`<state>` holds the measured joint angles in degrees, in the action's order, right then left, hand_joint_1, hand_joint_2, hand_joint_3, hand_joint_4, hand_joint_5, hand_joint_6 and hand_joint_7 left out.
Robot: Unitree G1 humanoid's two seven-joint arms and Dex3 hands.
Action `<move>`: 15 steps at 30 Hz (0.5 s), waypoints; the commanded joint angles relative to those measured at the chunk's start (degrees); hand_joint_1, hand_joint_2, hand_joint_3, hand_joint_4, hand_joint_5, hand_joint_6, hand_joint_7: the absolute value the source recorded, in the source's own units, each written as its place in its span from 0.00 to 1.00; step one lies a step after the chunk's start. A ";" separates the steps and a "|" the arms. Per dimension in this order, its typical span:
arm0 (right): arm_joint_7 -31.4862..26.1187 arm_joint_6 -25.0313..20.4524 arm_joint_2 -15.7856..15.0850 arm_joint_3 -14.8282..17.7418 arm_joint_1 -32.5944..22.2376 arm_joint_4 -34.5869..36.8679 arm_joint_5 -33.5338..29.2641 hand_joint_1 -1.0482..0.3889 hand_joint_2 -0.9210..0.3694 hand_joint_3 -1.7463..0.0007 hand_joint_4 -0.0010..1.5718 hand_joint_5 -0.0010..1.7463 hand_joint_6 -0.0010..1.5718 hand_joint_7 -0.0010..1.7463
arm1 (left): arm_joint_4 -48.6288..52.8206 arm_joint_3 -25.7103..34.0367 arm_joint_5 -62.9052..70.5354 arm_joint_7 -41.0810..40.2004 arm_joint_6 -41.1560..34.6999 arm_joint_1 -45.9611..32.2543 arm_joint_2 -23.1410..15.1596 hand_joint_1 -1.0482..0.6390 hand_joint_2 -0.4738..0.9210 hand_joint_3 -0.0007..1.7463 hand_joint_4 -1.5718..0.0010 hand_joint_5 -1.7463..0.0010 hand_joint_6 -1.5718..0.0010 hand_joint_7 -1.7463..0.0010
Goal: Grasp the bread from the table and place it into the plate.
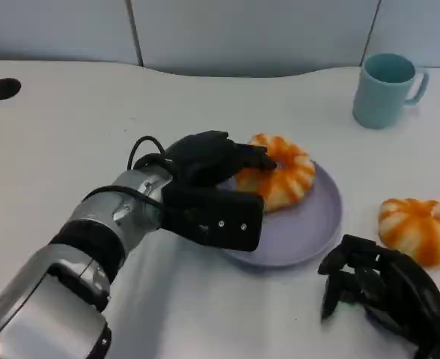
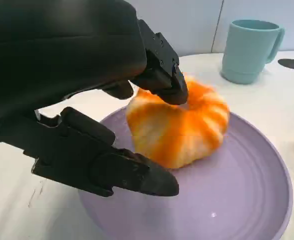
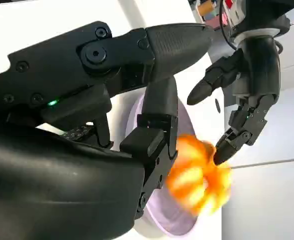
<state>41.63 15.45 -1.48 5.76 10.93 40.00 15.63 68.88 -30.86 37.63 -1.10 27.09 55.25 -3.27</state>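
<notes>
Left robot hand: I see my left robot hand [image 1: 212,187] reaching in from about 7 o'clock, over the near-left edge of the plate. Its upper fingers [image 2: 162,75] rest on top of the bread and a lower finger [image 2: 122,172] lies over the plate just in front of it. From the wrist camera the bread sits between them, but I cannot tell whether the lower finger actually presses it, so I cannot say if this is a true pinch or only a touch from above.

Bread on plate: the orange-and-white ring-shaped bread [image 1: 280,170] sits on the plate, toward its 11 o'clock side, resting on the purple surface.

Plate: a lilac round plate [image 1: 310,224] lies near the middle of the white worktop [image 1: 70,127]; its 3 to 6 o'clock part is bare.

Second bread: another orange-and-white bread [image 1: 420,228] lies on the worktop at about 3 o'clock from the plate, apart from its rim.

Right robot hand: my right robot hand [image 1: 381,288] is low at about 5 o'clock, just near of the second bread. Its fingers are curled downward with nothing between them.

Mug: a pale teal mug [image 1: 385,90] stands upright at about 1 o'clock, well apart from the plate, handle pointing to 3 o'clock.
</notes>
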 commanded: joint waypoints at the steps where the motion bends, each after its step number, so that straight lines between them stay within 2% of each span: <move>1: -0.16 -0.02 -0.49 -0.07 -1.11 0.51 -0.10 0.38 0.00 0.85 0.42 0.91 0.44 0.69 | -0.53 0.49 -0.53 -0.03 0.71 1.16 -1.02 0.19 1.00 0.07 1.00 0.50 0.80 0.61; 4: -0.44 -0.19 -0.48 -0.10 -1.29 0.27 -0.21 0.38 0.00 0.85 0.42 0.91 0.44 0.69 | -0.47 0.39 -0.19 -0.93 0.95 1.11 -1.02 0.18 1.00 0.07 1.00 0.39 0.84 0.36; 5: -0.65 -0.27 -0.54 -0.19 -1.37 0.10 -0.39 0.38 0.00 0.85 0.42 0.91 0.44 0.69 | -0.54 0.23 0.08 -1.44 0.95 1.04 -1.06 0.18 1.00 0.07 1.00 0.38 0.84 0.33; 6: -0.80 -0.31 -0.58 -0.26 -1.43 -0.02 -0.53 0.38 0.00 0.85 0.42 0.91 0.44 0.69 | -0.59 0.12 0.25 -1.79 0.95 0.99 -1.09 0.18 1.00 0.07 1.00 0.35 0.86 0.26; 8: -1.17 -0.30 -0.55 -0.36 -1.53 -0.24 -0.75 0.37 0.00 0.85 0.42 0.91 0.44 0.69 | -0.61 0.00 0.38 -2.12 0.92 0.95 -1.14 0.18 1.00 0.08 1.00 0.33 0.88 0.21; 11: -0.97 -0.54 -0.49 -0.35 -1.53 -0.25 -0.42 0.37 0.00 0.85 0.42 0.91 0.44 0.69 | -0.68 0.56 -0.37 -1.64 1.04 0.80 -1.29 0.18 1.00 0.08 1.00 0.32 0.89 0.20; 14: -0.85 -0.41 -0.53 -0.37 -1.46 -0.15 -0.40 0.37 0.00 0.86 0.42 0.91 0.44 0.70 | -1.24 2.08 -2.03 -0.97 1.79 0.27 -1.78 0.17 1.00 0.10 1.00 0.36 0.91 0.24; 15: -0.82 -0.33 -0.55 -0.40 -1.43 -0.12 -0.43 0.37 0.00 0.86 0.42 0.91 0.44 0.70 | -1.56 2.71 -2.69 -0.95 2.27 -0.04 -2.03 0.18 1.00 0.10 1.00 0.41 0.90 0.36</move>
<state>40.98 15.50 -1.48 5.47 10.74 39.59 15.27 68.57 -29.78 36.87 -2.38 28.16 55.19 -3.86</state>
